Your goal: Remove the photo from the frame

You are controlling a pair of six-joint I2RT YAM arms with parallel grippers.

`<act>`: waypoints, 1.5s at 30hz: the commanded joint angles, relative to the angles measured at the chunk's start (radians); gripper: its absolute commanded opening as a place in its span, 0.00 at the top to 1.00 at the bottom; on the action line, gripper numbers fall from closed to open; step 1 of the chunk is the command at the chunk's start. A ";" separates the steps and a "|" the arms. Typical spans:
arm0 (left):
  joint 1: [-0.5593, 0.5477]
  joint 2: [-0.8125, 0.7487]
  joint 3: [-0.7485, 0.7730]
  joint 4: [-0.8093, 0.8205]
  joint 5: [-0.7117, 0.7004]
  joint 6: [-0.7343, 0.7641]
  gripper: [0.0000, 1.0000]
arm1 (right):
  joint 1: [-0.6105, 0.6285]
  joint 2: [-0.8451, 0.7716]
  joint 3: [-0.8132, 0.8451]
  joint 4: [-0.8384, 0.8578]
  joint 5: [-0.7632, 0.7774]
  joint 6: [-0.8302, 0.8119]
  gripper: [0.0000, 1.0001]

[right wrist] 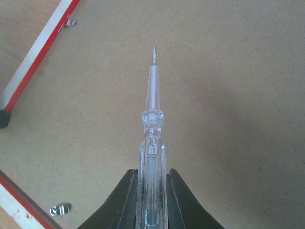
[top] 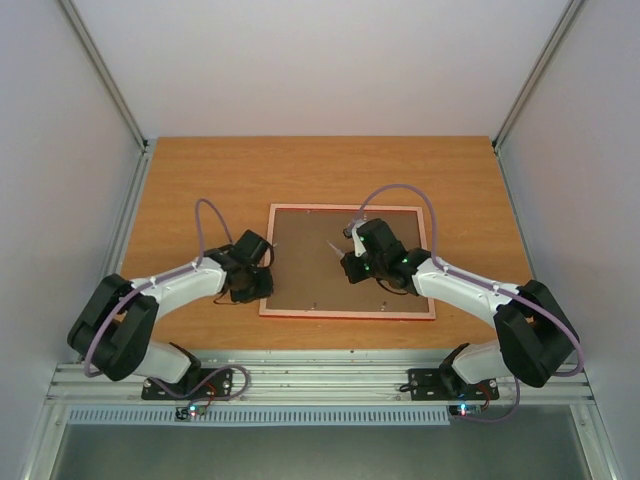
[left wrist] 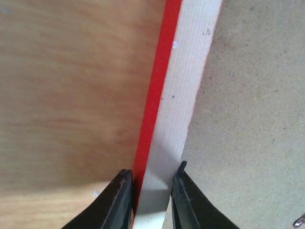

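Two hands serve us: left jaws open astride the frame [left wrist: 177, 95], right jaws grip the screwdriver [right wrist: 152, 119], whose tip we should ease under a metal tab [right wrist: 59, 209].

The thin red rectangular picture frame [left wrist: 164, 95] lies on the light wooden table [left wrist: 62, 95], its brown fibreboard back [left wrist: 248, 119] facing up. The left gripper [left wrist: 153, 168] straddles the frame's left rail, with table to its left and board to its right. A clear plastic screwdriver [right wrist: 153, 105] points ahead from the right gripper [right wrist: 151, 171] over the board, and a small metal clip [right wrist: 60, 209] lies to its left.
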 commanded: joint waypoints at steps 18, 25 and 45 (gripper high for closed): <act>-0.142 -0.141 0.000 -0.198 -0.112 -0.035 0.46 | -0.004 0.057 0.037 0.048 -0.070 0.036 0.99; -0.049 -0.045 0.105 -0.139 -0.123 0.102 0.42 | -0.003 0.118 0.097 0.055 -0.107 0.045 0.99; 0.067 0.197 0.235 -0.011 -0.007 0.255 0.60 | -0.003 0.394 0.369 0.017 -0.215 0.037 0.99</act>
